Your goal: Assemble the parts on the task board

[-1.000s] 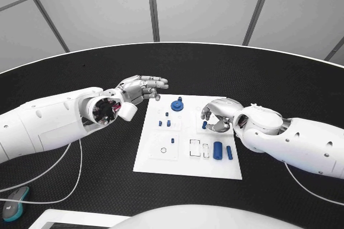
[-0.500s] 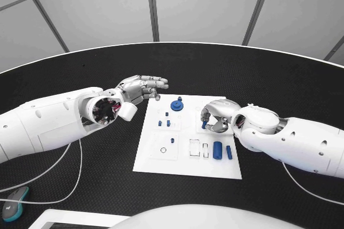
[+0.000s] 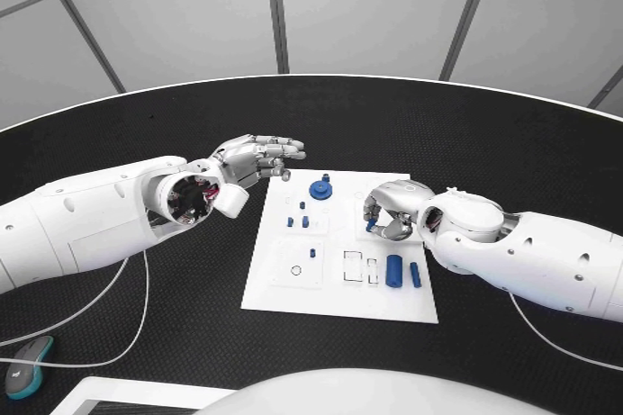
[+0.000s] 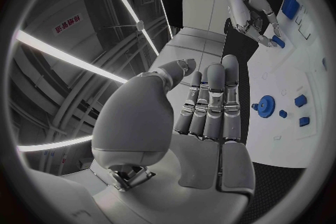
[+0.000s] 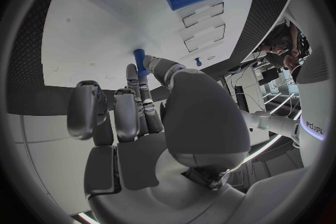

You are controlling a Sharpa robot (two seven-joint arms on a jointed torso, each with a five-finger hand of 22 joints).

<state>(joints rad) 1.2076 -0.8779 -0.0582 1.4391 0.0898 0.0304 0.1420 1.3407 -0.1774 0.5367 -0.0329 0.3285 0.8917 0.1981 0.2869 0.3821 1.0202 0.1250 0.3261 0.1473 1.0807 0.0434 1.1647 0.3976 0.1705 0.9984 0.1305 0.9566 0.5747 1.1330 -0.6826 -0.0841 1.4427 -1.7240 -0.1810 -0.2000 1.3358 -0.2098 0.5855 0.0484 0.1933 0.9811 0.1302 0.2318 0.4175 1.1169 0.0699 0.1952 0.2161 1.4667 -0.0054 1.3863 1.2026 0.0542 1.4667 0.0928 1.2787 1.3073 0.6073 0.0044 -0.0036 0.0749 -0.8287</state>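
Over the task board (image 3: pixel 340 300), right hand (image 3: pixel 393 208) pinching a small blue peg (image 3: pixel 370 225), left hand (image 3: pixel 253 159) spread, off the board

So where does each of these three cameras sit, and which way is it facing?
Head view: on the robot's head, looking down at the task board; both white arms enter, left hand beside the board, right hand over it.
Left wrist view: behind the left hand, whose fingers are apart and hold nothing, facing the board's gear-shaped part.
Right wrist view: behind the right hand, fingers pinching a small blue peg.
Shared: the left wrist and head views both show the right hand at the board.
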